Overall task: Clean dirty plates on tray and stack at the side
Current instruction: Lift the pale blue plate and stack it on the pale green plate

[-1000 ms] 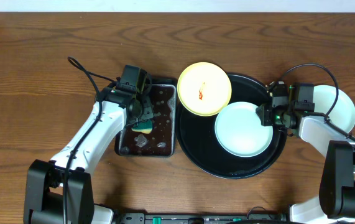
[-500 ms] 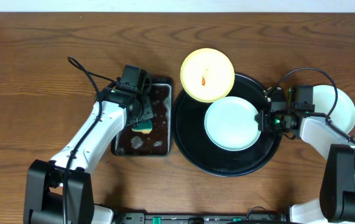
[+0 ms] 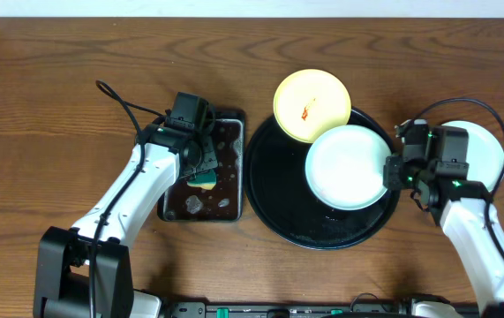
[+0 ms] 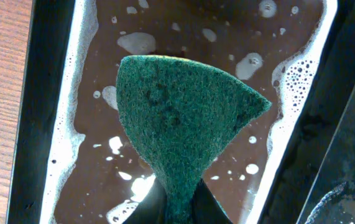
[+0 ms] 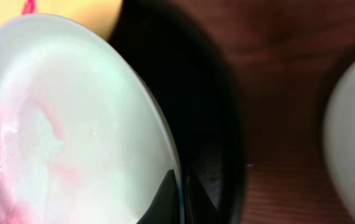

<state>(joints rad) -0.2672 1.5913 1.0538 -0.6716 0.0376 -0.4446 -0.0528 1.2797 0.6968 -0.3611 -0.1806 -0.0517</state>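
Wooden table (image 3: 48, 79): carries all items.

Round tray (image 3: 278, 199): black, centre-right on the table.

Rectangular tray (image 3: 232, 193): just left of the round tray, holding brown foamy water.

Yellow plate (image 3: 318, 93): overlaps the round tray's far rim and has a red smear at its centre.

Mint plate (image 3: 344, 168): over the right half of the round tray, its far-left edge overlapping the yellow plate. The right wrist view shows pink residue on its face.

Second mint plate (image 3: 490, 150): on the table right of the round tray, partly hidden by the right arm.

Sponge (image 4: 177, 118): green, over the foamy water.

Left gripper (image 4: 178, 196): jaws clamped on the sponge's narrow end.

Right gripper (image 5: 176, 196): jaws clamped on the mint plate's right rim.
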